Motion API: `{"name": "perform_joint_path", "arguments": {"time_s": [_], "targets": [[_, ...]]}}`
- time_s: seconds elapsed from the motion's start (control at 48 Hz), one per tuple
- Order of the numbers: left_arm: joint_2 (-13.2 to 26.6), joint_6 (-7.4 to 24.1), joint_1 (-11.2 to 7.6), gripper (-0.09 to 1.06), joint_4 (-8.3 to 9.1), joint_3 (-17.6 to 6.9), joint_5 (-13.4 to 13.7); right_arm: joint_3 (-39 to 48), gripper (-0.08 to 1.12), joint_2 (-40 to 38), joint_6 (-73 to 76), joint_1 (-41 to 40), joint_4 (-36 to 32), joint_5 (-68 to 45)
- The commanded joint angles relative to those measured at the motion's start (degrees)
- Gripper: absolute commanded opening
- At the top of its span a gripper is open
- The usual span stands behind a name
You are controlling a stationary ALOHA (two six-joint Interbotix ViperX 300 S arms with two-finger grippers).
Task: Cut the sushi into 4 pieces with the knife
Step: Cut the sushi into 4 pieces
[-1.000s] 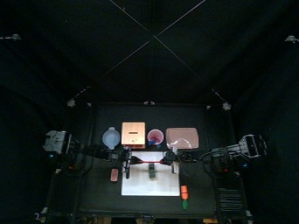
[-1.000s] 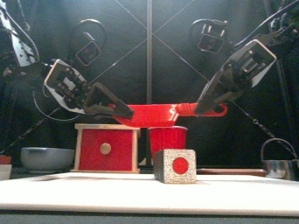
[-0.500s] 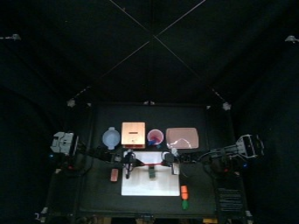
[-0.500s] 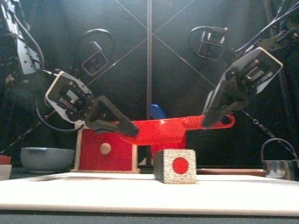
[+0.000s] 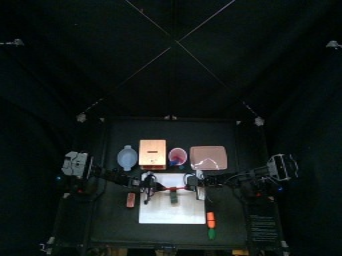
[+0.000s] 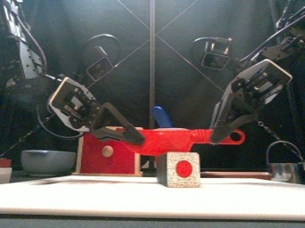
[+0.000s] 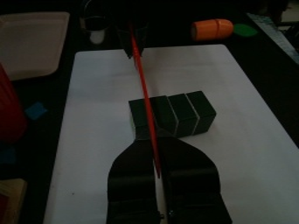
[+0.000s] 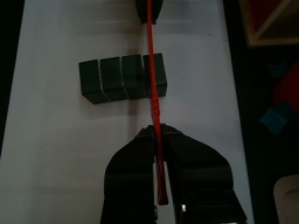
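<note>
The red toy knife point(image 6: 173, 136) hangs level, just above the sushi roll point(image 6: 179, 169), whose red-and-white end face points to the front. My left gripper point(image 6: 119, 135) is shut on one end of the knife and my right gripper point(image 6: 222, 135) on the other. In the left wrist view the knife point(image 7: 140, 79) runs from my left gripper point(image 7: 152, 162) across the dark green sushi roll point(image 7: 173, 114). In the right wrist view the knife point(image 8: 152, 79) lies over a seam near one end of the sushi roll point(image 8: 122, 76), held by my right gripper point(image 8: 158, 144). The roll lies on the white cutting board point(image 5: 171, 208).
Behind the board stand the wooden box with its red drawer front point(image 6: 107, 151), a red cup holding a blue knife point(image 6: 161, 116), the pink tray point(image 5: 210, 157) and the blue-grey bowl point(image 6: 48, 160). A metal pot point(image 6: 283, 169) is at the right. An orange toy point(image 7: 214, 28) lies beside the board.
Both grippers have come down together, lowering the red knife from a little higher to just over the sushi roll. The roll has not moved.
</note>
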Motion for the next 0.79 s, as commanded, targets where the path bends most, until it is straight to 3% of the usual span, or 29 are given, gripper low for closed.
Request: {"name": "perform_joint_path", "arguments": {"time_s": [0.021, 0.792], "targets": [[-0.1, 0.2, -1.41, 0.20, 0.09, -2.6, -0.6, -1.4, 0.06, 0.3, 0.0, -0.8, 0.3, -0.6], [2.7, 0.4, -2.72, 0.20, -2.46, -2.7, -0.2, -2.0, 0.06, 4.5, 0.0, -0.4, 1.7, -0.6]]}}
